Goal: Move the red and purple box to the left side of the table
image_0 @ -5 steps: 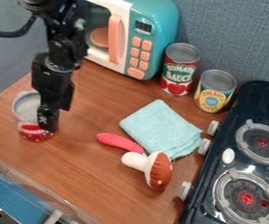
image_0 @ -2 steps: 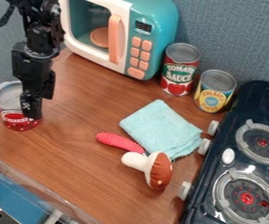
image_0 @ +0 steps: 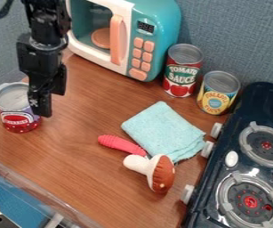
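Wood table (image_0: 82,169): red-purple can (image_0: 17,111), microwave (image_0: 162,46), red can (image_0: 181,73), yellow can (image_0: 217,95), cloth (image_0: 162,129), pink handle (image_0: 120,144), mushroom (image_0: 161,174), stove (image_0: 236,138).

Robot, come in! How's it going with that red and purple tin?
Gripper beside the tin. Tin upright, at the view's left. Cloth well off to the right.

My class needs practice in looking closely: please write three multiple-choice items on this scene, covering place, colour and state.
1. Where is the red-and-purple can?
A. On the stove
B. Near the picture's left edge
C. On the cloth

2. What colour is the microwave's casing?
A. Teal
B. Yellow
C. Black

3. How is the mushroom?
A. Upright
B. Inside the microwave
C. Lying on its side

1 B: it stands there on the table.
2 A: its side is teal.
3 C: its stem points sideways.
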You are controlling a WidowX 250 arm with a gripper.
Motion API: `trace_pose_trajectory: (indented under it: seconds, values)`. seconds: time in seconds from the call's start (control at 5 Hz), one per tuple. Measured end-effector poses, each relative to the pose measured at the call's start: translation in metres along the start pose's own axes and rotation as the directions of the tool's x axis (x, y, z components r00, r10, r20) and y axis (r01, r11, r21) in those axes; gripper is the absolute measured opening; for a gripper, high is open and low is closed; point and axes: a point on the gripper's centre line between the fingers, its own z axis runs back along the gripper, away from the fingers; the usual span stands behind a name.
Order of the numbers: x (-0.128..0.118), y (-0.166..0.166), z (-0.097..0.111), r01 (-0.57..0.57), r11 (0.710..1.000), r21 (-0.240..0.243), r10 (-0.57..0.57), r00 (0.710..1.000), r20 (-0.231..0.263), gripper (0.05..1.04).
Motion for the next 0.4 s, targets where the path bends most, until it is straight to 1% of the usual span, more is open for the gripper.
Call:
trace_pose_trajectory:
  seconds: [0.2,0.4]
  values:
    - [-0.0118,0.0008,0.0169,0.041,0.997,-0.064,-0.044,0.998,-0.049,1.0]
    - [-0.0124,0.0005,0.0174,0.046,0.997,-0.067,-0.049,0.998,-0.05,1.0]
